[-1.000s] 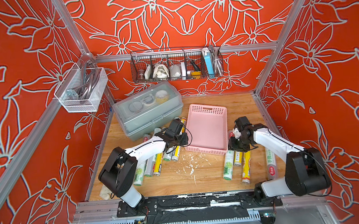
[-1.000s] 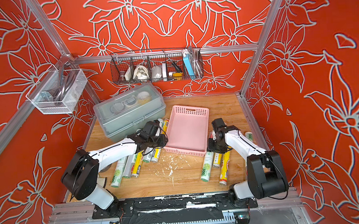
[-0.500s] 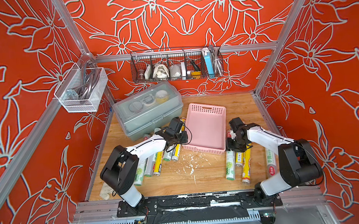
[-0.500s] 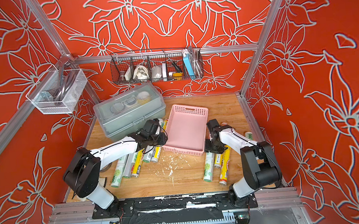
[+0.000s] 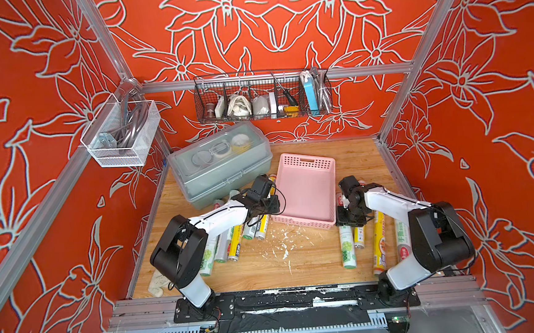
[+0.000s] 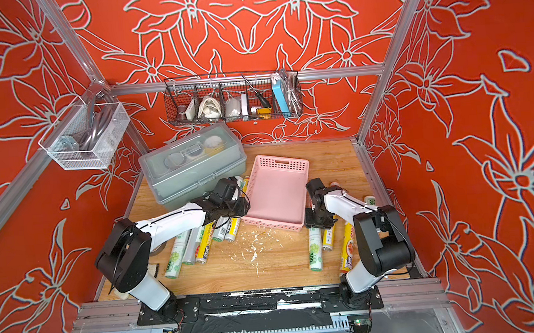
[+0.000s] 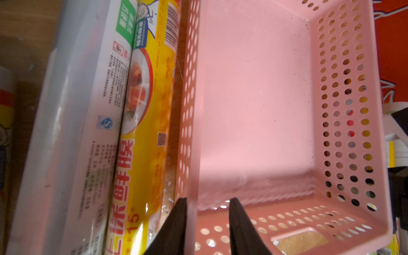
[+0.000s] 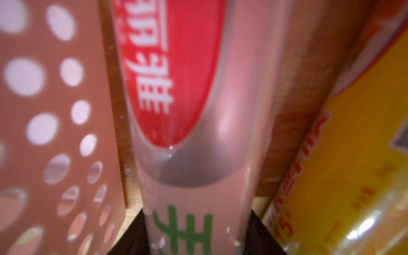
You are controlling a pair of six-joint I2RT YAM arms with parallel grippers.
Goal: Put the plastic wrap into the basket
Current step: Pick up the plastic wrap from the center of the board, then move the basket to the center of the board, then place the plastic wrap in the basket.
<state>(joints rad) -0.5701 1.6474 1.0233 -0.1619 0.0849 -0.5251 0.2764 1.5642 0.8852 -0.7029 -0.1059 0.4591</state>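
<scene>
Since the earlier frames the right arm had folded in closer to the basket, while the left arm had hardly shifted. The right gripper was closed against both sides of a white roll of plastic wrap with green print and a red oval. That roll lay on the wooden table with its long axis parallel to the basket's right-hand long wall and just beside it. The basket lay to the robot's left of that roll, and the lift would probably have to clear the wall without turning the roll. The left gripper stood astride the opposite wall, a gap showing at its inner finger, so it looked unclamped. Nothing was in the basket; a cluster of rolls lay to its left and further rolls to its right. White flecks dotted the wood; red flowered walls hemmed it in.
</scene>
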